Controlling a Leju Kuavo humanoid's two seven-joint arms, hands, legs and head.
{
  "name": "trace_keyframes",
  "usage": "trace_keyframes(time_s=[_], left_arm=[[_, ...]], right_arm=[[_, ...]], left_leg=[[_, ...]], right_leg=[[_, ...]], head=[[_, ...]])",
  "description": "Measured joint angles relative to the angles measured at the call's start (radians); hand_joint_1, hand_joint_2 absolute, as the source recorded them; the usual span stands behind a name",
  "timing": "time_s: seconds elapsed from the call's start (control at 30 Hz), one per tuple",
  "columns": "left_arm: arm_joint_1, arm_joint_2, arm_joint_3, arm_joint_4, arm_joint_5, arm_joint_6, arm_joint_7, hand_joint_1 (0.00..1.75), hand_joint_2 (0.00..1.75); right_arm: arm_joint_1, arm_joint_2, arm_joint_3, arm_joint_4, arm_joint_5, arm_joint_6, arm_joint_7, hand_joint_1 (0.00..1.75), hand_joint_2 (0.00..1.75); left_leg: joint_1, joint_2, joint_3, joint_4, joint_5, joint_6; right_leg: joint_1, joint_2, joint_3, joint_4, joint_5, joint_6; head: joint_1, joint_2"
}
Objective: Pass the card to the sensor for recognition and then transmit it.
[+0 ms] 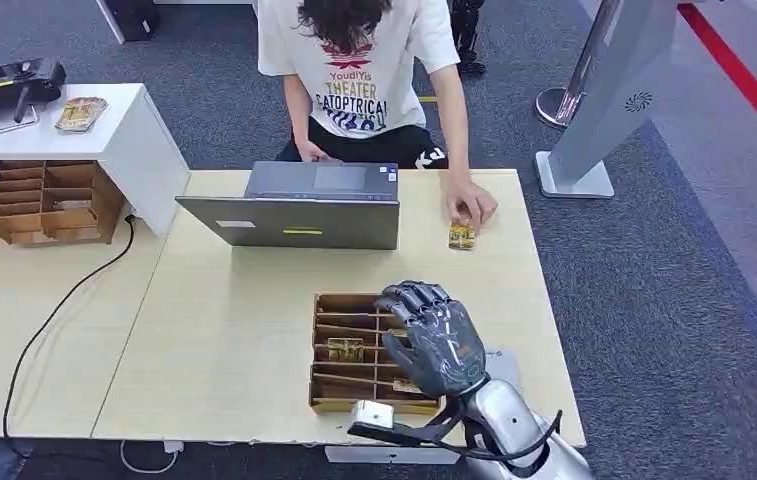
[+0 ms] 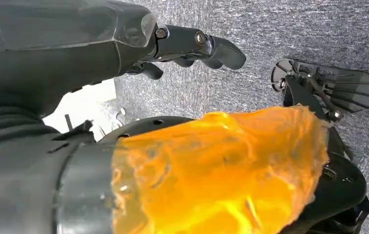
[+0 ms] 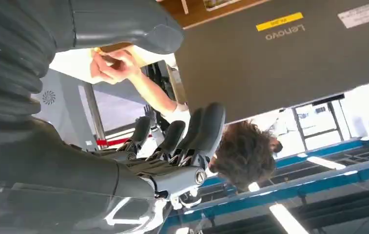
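A brown cardboard tray [image 1: 335, 300] with slots stands near the table's front edge, and a gold-patterned card [image 1: 346, 348] lies in it. My right hand [image 1: 434, 338] hovers over the tray's right side, fingers spread and holding nothing; its dark fingers [image 3: 192, 131] are empty in the right wrist view too. Across the table a person's hand [image 1: 472, 208] rests on another gold card [image 1: 462, 238] beside the grey laptop [image 1: 294, 220]. My left hand [image 2: 192, 46] hangs over grey carpet, fingers loosely extended with nothing in them.
The laptop's lid [image 3: 280, 58] stands between the tray and the seated person [image 1: 359, 70]. A second cardboard organizer [image 1: 49, 200] and a white stand [image 1: 139, 135] with a card pack [image 1: 80, 113] sit at the left. A black cable [image 1: 64, 300] crosses the left table. A grey kiosk [image 1: 604, 100] stands far right.
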Motion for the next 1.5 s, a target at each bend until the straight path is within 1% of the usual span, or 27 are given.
trace_keyframes(time_s=[0.03, 0.13, 0.2, 0.27, 0.33, 0.37, 0.4, 0.43, 0.5, 0.63, 1.0, 1.2, 1.23, 1.3, 1.43, 1.5], left_arm=[[0.0, 0.0, 0.0, 0.0, 0.0, 0.0, 0.0, 0.0, 0.0], [0.0, 0.001, 0.0, 0.0, 0.0, 0.0, 0.0, 0.0, 0.0], [0.0, 0.001, 0.0, 0.0, 0.0, 0.0, 0.0, 0.0, 0.0], [0.0, 0.001, 0.0, 0.0, 0.0, 0.0, 0.0, 0.0, 0.0], [0.0, 0.001, 0.0, 0.0, 0.0, 0.0, 0.0, 0.0, 0.0], [0.0, 0.001, 0.0, 0.0, 0.0, 0.0, 0.0, 0.0, 0.0], [0.0, 0.002, 0.0, 0.0, 0.0, 0.0, 0.0, 0.0, 0.0], [0.0, 0.002, 0.0, 0.0, 0.0, 0.0, 0.0, 0.0, 0.0], [0.0, 0.002, 0.0, 0.0, -0.001, 0.0, 0.0, 0.0, 0.0], [0.0, 0.002, 0.0, 0.0, -0.005, 0.0, 0.0, 0.0, 0.0], [0.0, 0.002, 0.0, 0.0, -0.015, 0.0, 0.0, 0.0, 0.0], [0.0, 0.002, 0.0, 0.0, -0.018, 0.0, 0.0, 0.0, 0.0], [0.0, 0.002, 0.0, 0.0, -0.018, 0.0, 0.0, 0.0, 0.0], [0.0, 0.002, 0.0, 0.0, -0.019, 0.0, 0.001, 0.0, 0.0], [0.0, 0.002, 0.0, 0.0, -0.021, -0.001, 0.003, 0.0, 0.0], [0.0, 0.002, 0.0, 0.0, -0.023, -0.001, 0.003, 0.0, 0.0]], right_arm=[[0.001, -0.002, 0.003, 0.0, 0.0, 0.0, 0.0, 0.75, 1.75], [0.001, -0.006, 0.008, 0.004, 0.0, 0.001, 0.0, 0.75, 1.75], [0.002, -0.01, 0.011, 0.009, -0.001, 0.002, 0.0, 0.73, 1.75], [0.004, -0.011, 0.012, 0.013, -0.001, 0.003, 0.0, 0.66, 1.75], [0.005, -0.011, 0.016, 0.018, -0.001, 0.004, 0.0, 0.66, 1.75], [0.006, -0.011, 0.017, 0.02, -0.001, 0.005, 0.0, 0.7, 1.75], [0.006, -0.011, 0.018, 0.022, -0.001, 0.005, 0.0, 0.68, 1.75], [0.006, -0.011, 0.019, 0.024, -0.002, 0.006, 0.0, 0.73, 1.75], [0.006, -0.011, 0.02, 0.03, -0.003, 0.01, 0.0, 0.77, 1.75], [0.006, -0.011, 0.021, 0.043, -0.012, 0.013, 0.003, 0.73, 1.75], [0.0, -0.011, 0.022, 0.098, -0.019, 0.013, 0.019, 0.72, 1.75], [-0.003, -0.011, 0.02, 0.123, -0.016, 0.013, 0.029, 0.84, 1.75], [-0.004, -0.011, 0.017, 0.129, -0.014, 0.013, 0.031, 0.84, 1.75], [-0.008, -0.011, 0.015, 0.141, -0.013, 0.014, 0.033, 0.75, 1.75], [-0.015, -0.011, 0.011, 0.161, -0.012, 0.015, 0.036, 0.75, 1.75], [-0.018, -0.008, 0.006, 0.172, -0.01, 0.015, 0.039, 0.84, 1.75]], left_leg=[[0.0, 0.0, 0.0, 0.0, 0.0, 0.0], [0.0, 0.0, 0.0, 0.0, 0.0, 0.0], [0.0, 0.0, 0.0, 0.0, 0.0, 0.0], [0.0, 0.0, 0.0, 0.0, 0.0, 0.0], [0.0, 0.0, 0.0, 0.0, 0.0, 0.0], [0.0, 0.0, 0.0, 0.0, 0.0, 0.0], [0.0, 0.0, 0.0, 0.0, 0.0, 0.0], [0.0, 0.0, 0.0, 0.0, 0.0, 0.0], [0.0, 0.0, 0.0, 0.0, 0.0, 0.0], [0.0, 0.0, 0.0, 0.0, 0.0, 0.0], [0.0, 0.0, 0.0, 0.0, 0.0, 0.0], [0.0, 0.0, 0.0, 0.0, 0.0, 0.0], [0.0, 0.0, 0.0, 0.0, 0.0, 0.0], [0.0, 0.0, 0.0, 0.0, 0.0, 0.0], [0.0, 0.0, 0.0, 0.0, 0.0, 0.0], [0.0, 0.0, 0.0, 0.0, 0.0, 0.0]], right_leg=[[0.0, 0.0, 0.0, 0.0, 0.0, 0.0], [0.0, 0.0, 0.0, 0.0, 0.0, 0.0], [0.0, 0.0, 0.0, 0.0, 0.0, 0.0], [0.0, 0.0, 0.0, 0.0, 0.0, 0.0], [0.0, 0.0, 0.0, 0.0, 0.0, 0.0], [0.0, 0.0, 0.0, 0.0, 0.0, 0.0], [0.0, 0.0, 0.0, 0.0, 0.0, 0.0], [0.0, 0.0, 0.0, 0.0, 0.0, 0.0], [0.0, 0.0, 0.0, 0.0, 0.0, 0.0], [0.0, 0.0, 0.0, 0.0, 0.0, 0.0], [0.0, 0.0, 0.0, 0.0, 0.0, 0.0], [0.0, 0.0, 0.0, 0.0, 0.0, 0.0], [0.0, 0.0, 0.0, 0.0, 0.0, 0.0], [0.0, 0.0, 0.0, 0.0, 0.0, 0.0], [0.0, 0.0, 0.0, 0.0, 0.0, 0.0], [0.0, 0.0, 0.0, 0.0, 0.0, 0.0]], head=[[0.0, 0.0], [0.0, 0.0], [0.0, 0.0], [0.0, 0.0], [0.0, 0.0], [0.0, 0.0], [0.0, 0.0], [0.0, 0.0], [0.0, 0.0], [0.0, 0.0], [0.0, 0.0], [0.0, 0.0], [0.0, 0.0], [0.0, 0.0], [0.0, 0.0], [0.0, 0.0]])
